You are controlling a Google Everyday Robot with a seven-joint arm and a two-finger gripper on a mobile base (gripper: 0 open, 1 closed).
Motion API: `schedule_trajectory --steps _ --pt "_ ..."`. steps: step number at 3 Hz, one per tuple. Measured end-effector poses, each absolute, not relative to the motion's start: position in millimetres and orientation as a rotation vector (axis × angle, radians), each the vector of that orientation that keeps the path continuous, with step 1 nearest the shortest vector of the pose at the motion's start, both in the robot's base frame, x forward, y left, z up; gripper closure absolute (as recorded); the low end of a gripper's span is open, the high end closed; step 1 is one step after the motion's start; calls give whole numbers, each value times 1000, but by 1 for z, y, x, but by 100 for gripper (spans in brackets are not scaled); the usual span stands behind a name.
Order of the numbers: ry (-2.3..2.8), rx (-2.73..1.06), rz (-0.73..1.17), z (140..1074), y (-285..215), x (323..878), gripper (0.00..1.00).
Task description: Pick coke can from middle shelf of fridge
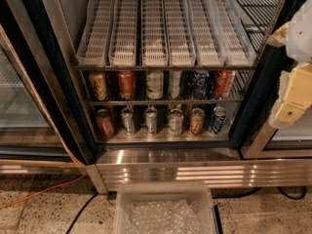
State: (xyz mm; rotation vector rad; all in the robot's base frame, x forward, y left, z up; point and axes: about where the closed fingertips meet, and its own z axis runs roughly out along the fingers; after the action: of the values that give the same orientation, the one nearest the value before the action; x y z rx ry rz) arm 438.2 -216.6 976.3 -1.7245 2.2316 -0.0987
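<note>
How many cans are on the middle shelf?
6, in a row left to right: orange-tan can, coke can, white can, silver can, blue can, red marked can. More may hide behind. The claw hangs at the right edge.

The coke can is seen second from left on the middle shelf of the fridge, while the gripper is held outside at right.

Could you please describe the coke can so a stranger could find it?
In the fridge left of the claw, find the middle shelf. The coke can stands second from left, plain red between an orange-tan can and a white can.
</note>
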Motion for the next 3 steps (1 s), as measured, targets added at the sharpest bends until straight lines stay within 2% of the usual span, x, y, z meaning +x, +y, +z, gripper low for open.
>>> schedule_trajectory --steps 2,3 --pt "2205 -1740 -61 961 -208 437 0" --pt "2215 -1745 17 915 -188 432 0"
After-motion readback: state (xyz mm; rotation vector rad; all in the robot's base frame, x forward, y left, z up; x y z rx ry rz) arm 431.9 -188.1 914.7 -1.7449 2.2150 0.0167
